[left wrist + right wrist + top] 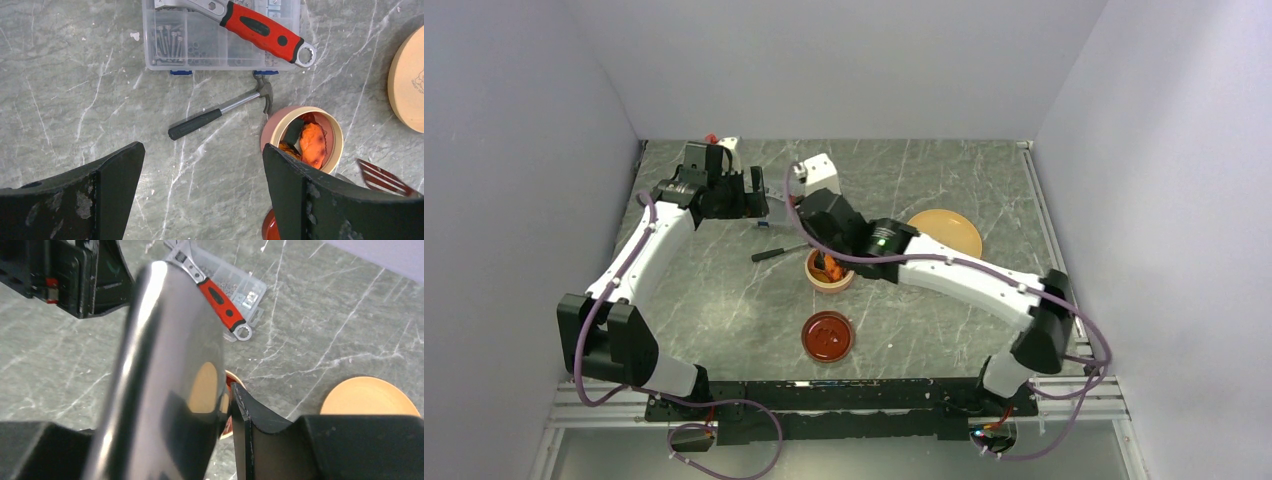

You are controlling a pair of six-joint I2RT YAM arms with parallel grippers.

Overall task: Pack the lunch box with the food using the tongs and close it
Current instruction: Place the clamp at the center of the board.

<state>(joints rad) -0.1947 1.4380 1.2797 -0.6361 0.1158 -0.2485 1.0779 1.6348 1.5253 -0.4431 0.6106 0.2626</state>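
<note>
The tongs [165,380] are clamped between the right fingers [260,430] and angled down over the lunch box [832,284] at the middle of the overhead view, probably to drop a piece in; their tips are partly in view. Food [312,142] is already inside. The left fingers [115,185] are spread wide and empty at upper left, out of the way. The lid [827,337] lies below the box on the desk [924,170], ready for closing.

tongs [165,365]: polished metal, mirror-bright, smooth
table [75,75]: grey veined stone look, matt
case [200,45]: clear plastic, lightly glossy
hammer [220,111]: metal shaft and head, matt black grip
lunch box [305,108]: smooth, plastic-looking wall
left gripper fingers [115,185]: matt black, scuffed
</note>
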